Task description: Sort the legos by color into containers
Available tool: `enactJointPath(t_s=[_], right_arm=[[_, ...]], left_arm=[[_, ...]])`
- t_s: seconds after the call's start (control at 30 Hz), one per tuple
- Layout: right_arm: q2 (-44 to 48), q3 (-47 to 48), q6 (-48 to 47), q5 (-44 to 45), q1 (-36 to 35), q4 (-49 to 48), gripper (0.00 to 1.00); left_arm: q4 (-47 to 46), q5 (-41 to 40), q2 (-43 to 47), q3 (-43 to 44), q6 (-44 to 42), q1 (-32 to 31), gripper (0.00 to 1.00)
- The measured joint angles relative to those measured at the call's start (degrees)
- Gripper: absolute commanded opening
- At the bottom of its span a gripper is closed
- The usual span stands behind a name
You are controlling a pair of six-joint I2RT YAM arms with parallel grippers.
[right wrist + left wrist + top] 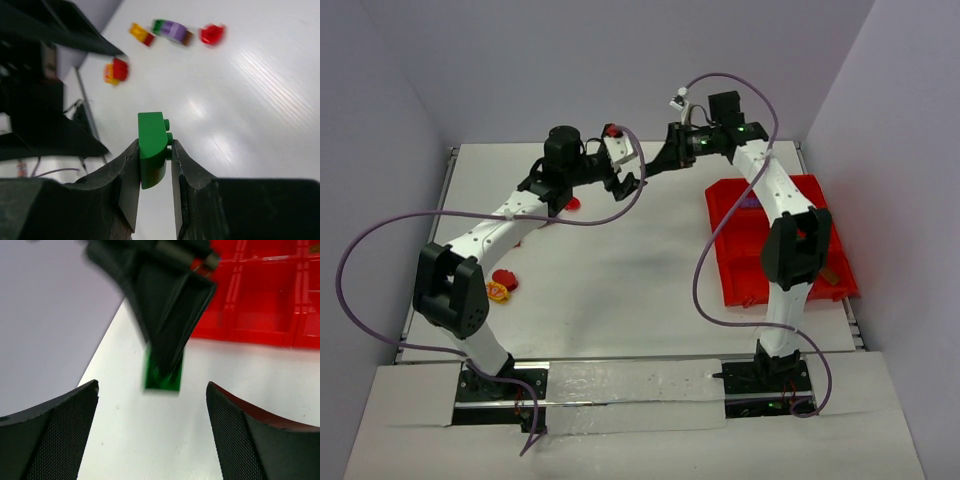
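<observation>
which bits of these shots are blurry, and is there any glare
Left wrist: the green brick and the right tool holding it are smeared. Right wrist: that brick is sharp, the loose bricks behind it are blurred, and glare streaks cross the table. Top external: sharp, evenly lit.

The right gripper (155, 147) clamped a small green curved plastic brick (151, 131); red, yellow and purple plastic bricks (172, 30) lay scattered on the white tabletop (250, 100) beyond.
</observation>
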State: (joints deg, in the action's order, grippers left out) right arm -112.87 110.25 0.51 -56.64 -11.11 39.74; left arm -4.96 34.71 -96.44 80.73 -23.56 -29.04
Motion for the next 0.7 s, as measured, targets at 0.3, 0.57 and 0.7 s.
enactJointPath(t_s=[0.3,0.57,0.7], right_arm=[[9.19,-3.92,-18.38,11.01,23.58,17.29,0.0],[15.54,-6.05,-34.36,24.44,37.12,29.37,0.0],[15.75,-7.28,-38.79,29.5,40.3,31.42,0.0]], left_arm=[[0.96,-12.93,-0.02,2.16,10.19,1.22,0.99],[4.56,-23.17,-0.02,2.16,14.37,2.47,0.99],[7.67,-22.6,-0.02,2.16,16.76,6.27,0.99]])
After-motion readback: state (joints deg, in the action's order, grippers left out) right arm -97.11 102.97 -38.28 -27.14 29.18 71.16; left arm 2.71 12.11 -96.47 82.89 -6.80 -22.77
